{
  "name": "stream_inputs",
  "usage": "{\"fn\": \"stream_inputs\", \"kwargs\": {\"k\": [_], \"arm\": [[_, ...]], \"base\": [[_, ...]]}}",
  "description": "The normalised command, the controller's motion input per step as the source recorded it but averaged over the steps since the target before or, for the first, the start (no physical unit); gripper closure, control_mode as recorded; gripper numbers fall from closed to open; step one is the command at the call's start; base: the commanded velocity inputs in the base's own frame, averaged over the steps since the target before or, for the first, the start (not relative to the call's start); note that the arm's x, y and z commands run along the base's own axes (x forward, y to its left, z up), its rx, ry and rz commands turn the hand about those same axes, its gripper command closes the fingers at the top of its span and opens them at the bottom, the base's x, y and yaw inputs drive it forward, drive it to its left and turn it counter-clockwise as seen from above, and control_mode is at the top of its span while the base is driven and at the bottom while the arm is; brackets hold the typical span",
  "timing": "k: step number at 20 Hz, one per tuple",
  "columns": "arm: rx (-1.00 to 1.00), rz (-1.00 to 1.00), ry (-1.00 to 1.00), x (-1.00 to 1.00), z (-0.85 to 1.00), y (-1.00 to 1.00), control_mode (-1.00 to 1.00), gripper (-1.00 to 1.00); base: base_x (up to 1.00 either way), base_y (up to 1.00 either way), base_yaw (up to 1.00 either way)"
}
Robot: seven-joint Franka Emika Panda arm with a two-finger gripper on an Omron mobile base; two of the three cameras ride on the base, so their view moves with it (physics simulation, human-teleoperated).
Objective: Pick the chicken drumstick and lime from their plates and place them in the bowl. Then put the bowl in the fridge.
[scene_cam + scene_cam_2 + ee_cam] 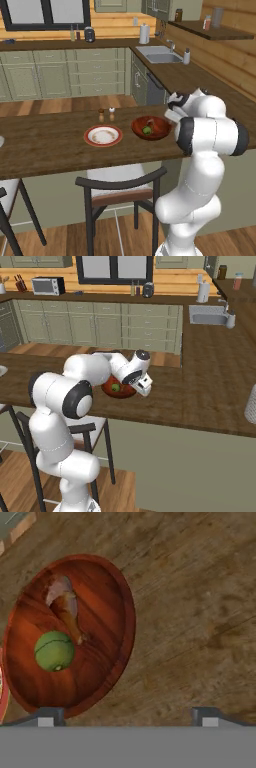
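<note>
The reddish-brown wooden bowl (151, 127) (120, 388) (70, 632) rests on the dark wood counter. Inside it lie the green lime (55, 650) (147, 130) (116, 388) and the chicken drumstick (66, 607), touching each other. In the hand view my gripper (128, 718) is open, with nothing between its fingers, above bare counter beside the bowl's rim. A bare red-rimmed plate (103, 135) lies left of the bowl. A white plate's edge (1, 141) shows at the far left. The fridge is out of view.
Two small shakers (106, 115) stand behind the red-rimmed plate. A dark chair (120, 190) stands under the counter's near edge. A sink (159, 54) is on the far counter. A pale grey object (251, 403) stands at the counter's right end.
</note>
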Motion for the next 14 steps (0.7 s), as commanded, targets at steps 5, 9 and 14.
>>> {"fn": "stream_inputs", "kwargs": {"k": [5, 9, 14], "arm": [[0.31, -0.14, -0.16, 0.26, -0.31, -0.28, -1.00, -1.00], [0.06, -0.03, -0.07, 0.36, -0.27, 0.13, -1.00, -1.00], [0.00, -0.01, 0.04, 0.44, -0.16, 0.28, -1.00, -1.00]], "base": [[0.00, 0.00, 0.00], [0.00, 0.00, 0.00], [0.00, 0.00, 0.00]]}}
